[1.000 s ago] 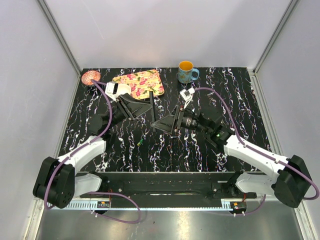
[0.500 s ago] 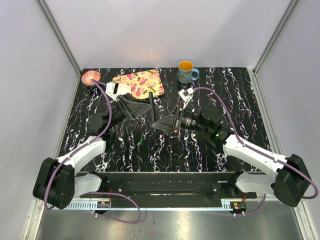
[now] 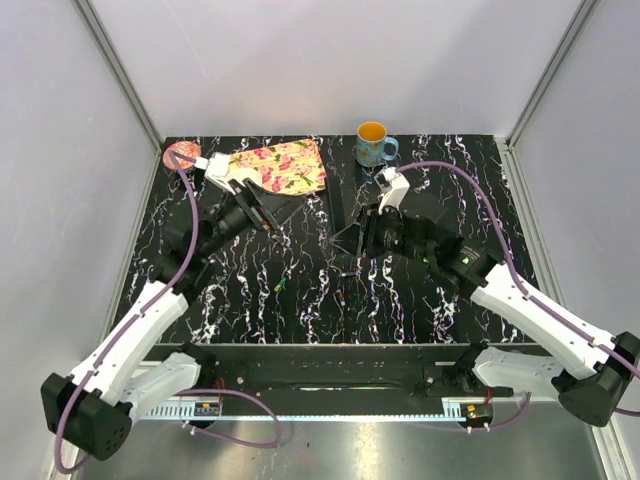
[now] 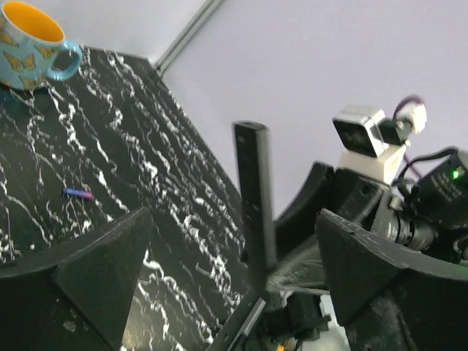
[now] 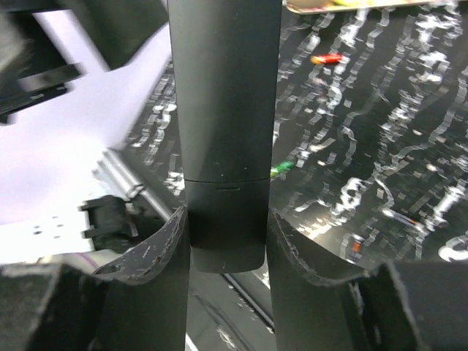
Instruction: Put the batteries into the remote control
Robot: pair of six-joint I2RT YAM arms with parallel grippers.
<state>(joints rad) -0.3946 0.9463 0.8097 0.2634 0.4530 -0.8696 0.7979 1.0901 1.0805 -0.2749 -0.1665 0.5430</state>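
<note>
The remote control (image 5: 223, 110), a slim, smooth matte-black bar with a fine seam across its lower part, stands upright above the bench (image 3: 450, 180). Its lower end is clamped between the jaws of the right gripper (image 5: 223, 234). The left gripper (image 4: 234, 219) faces it, jaws spread wide and holding nothing. The batteries, tiny glossy cylinders, lie loose on the black, white-veined bench: a green-yellow one (image 5: 281, 170), a reddish one (image 5: 326, 58) and a purple-blue one (image 4: 77, 194). This looks like preparation, with none loaded. Next, the left arm probably has to slide the cover off at the seam while the right holds firm.
</note>
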